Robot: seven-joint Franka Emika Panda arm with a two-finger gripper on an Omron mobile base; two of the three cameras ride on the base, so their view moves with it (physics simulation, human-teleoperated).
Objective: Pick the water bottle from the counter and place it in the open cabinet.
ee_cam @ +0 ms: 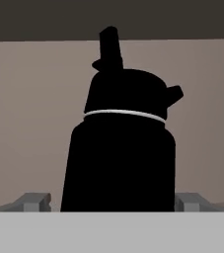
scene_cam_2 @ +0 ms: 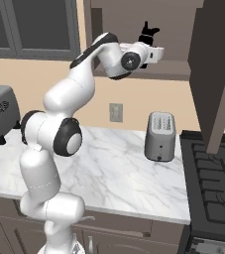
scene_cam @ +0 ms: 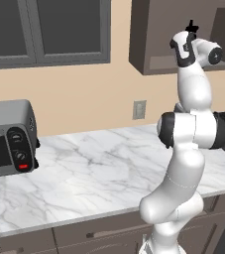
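My arm reaches up into the open cabinet, a dark brown wall box with a plain inside. The water bottle is all black with a narrower cap and a spout. It stands upright between my fingertips, with the cabinet's back wall behind it. My gripper is open around the bottle's body. From the base, just the bottle's black cap pokes up above the white hand, and it shows again in front of the cabinet opening. Whether the bottle rests on the cabinet floor I cannot tell.
The marble counter lies far below the hand. On it stand a toaster oven at the left and a silver toaster near the stove. The cabinet's open door hangs to the right of the hand.
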